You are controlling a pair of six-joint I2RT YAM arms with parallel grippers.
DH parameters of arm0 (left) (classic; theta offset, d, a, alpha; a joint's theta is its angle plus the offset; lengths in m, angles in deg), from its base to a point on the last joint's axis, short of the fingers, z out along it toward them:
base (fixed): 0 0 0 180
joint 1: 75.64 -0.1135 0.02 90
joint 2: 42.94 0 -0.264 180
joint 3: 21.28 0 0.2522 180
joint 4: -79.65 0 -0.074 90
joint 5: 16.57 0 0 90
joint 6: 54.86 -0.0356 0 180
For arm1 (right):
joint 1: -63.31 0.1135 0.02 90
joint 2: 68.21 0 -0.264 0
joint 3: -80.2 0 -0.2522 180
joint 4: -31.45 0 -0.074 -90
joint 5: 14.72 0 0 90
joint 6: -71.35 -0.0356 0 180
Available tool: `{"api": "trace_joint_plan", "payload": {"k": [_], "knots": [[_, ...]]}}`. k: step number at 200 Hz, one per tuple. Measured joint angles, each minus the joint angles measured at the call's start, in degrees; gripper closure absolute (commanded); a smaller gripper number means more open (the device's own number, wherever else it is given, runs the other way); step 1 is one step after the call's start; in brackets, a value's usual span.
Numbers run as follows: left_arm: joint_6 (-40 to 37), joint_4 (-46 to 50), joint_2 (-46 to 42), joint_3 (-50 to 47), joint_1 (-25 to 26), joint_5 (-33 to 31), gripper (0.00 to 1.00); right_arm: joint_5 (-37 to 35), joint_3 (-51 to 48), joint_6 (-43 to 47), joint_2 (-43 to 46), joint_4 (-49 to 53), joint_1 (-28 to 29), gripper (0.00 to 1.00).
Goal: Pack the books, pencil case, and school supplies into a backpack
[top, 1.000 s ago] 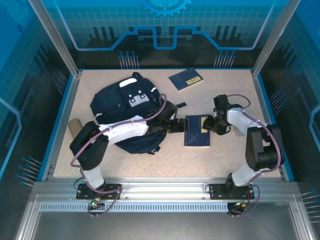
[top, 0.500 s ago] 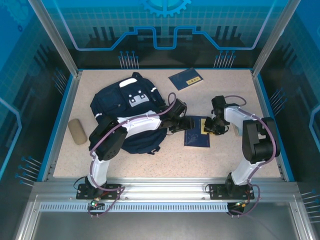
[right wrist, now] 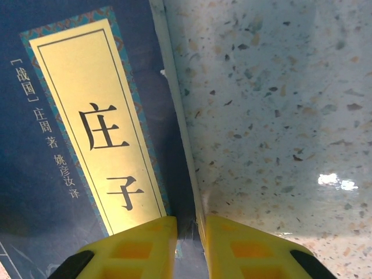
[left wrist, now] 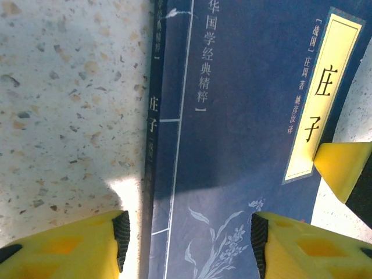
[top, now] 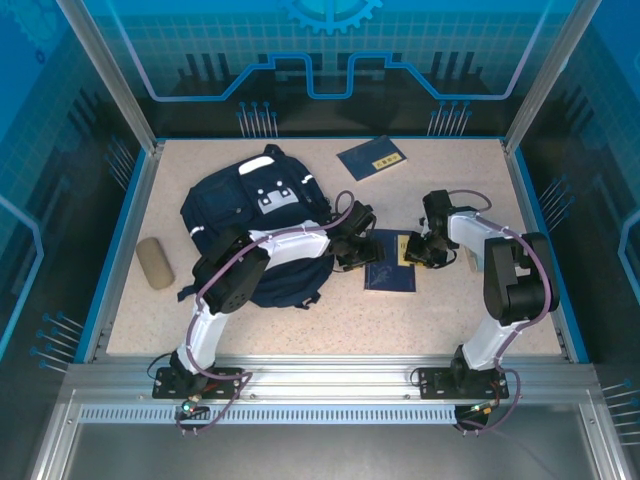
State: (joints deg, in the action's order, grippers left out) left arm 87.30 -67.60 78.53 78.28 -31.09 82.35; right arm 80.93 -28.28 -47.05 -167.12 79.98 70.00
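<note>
A navy book with a yellow label lies flat on the table right of the navy backpack. My left gripper is low over its left side. In the left wrist view it is open, one finger over the table and the other over the cover, straddling the spine. My right gripper is at the book's right edge. Its fingers are apart over that edge of the book. A second navy book lies at the back. The tan pencil case lies far left.
The table is bounded by a blue rim and glass walls. The backpack lies flat with its straps toward the near side, under my left arm. Speckled tabletop stretches in front of the book.
My left gripper slid right over the book's spine side and its jaws narrowed. My right gripper moved over the book's right edge. The book shifted slightly left.
</note>
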Motion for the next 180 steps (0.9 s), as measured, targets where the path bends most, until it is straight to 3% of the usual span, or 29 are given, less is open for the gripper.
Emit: {"api": "trace_joint_plan", "payload": {"k": [52,110,149,180], "knots": [[0.0,0.92,1.38,1.31,-0.46,2.01,0.47,0.59,0.0,0.24,-0.11,-0.22,0.15,0.78],[0.24,0.68,1.9,1.62,-1.6,5.38,0.34,0.85,0.02,0.68,-0.11,-0.28,0.42,0.78],[0.24,-0.11,2.12,1.7,-2.08,9.25,0.33,0.9,0.11,1.03,-0.22,-0.26,0.42,0.78],[-0.26,-2.23,2.27,1.42,-3.02,14.1,0.43,0.59,0.44,1.2,-0.39,-0.07,0.42,0.78]]}}
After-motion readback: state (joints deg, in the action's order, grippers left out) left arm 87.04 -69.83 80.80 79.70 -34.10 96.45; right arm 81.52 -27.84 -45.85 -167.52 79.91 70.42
